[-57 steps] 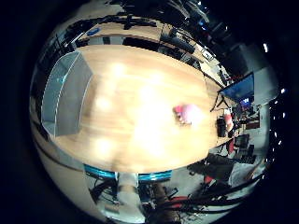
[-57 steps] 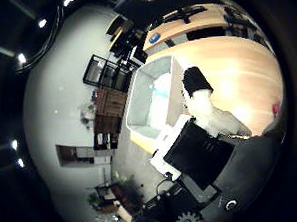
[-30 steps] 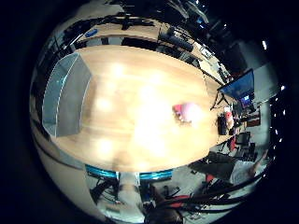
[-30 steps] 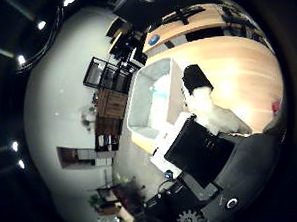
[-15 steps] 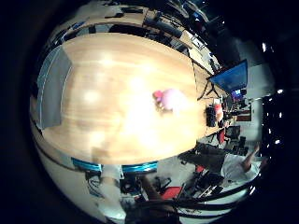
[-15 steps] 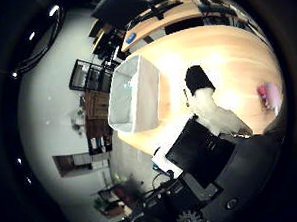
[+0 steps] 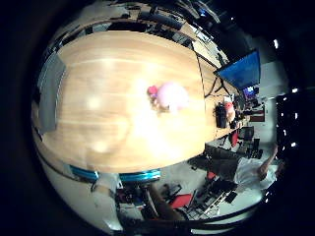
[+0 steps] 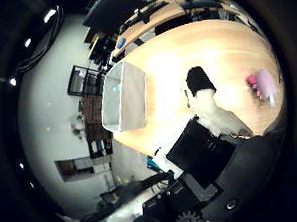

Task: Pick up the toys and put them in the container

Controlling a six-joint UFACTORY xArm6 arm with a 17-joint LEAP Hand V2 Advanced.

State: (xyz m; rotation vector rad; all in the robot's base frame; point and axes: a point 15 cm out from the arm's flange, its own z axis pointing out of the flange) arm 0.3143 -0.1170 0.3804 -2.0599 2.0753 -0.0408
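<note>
A pink toy (image 7: pixel 169 95) lies on the wooden table (image 7: pixel 108 108) in the right little finger side palm view, away from the container (image 7: pixel 49 90), a clear bin at the table's far end. In the right thumb side palm view the same toy (image 8: pixel 260 84) shows at the table's edge and the clear container (image 8: pixel 125 95) stands on the table. My hand (image 8: pixel 211 118) reaches into that view with one white, black-tipped finger held straight above the table. It touches nothing there.
Monitors and desks (image 7: pixel 236 79) stand beyond the table's far side. Shelving (image 8: pixel 87 84) stands by the wall behind the container. A teal-trimmed frame (image 7: pixel 118 177) runs along the table's near edge.
The whole picture has shifted in each view, so the camera has moved. The pink toy now sits nearer the picture's middle and looks larger. The toy and container have not moved on the table.
</note>
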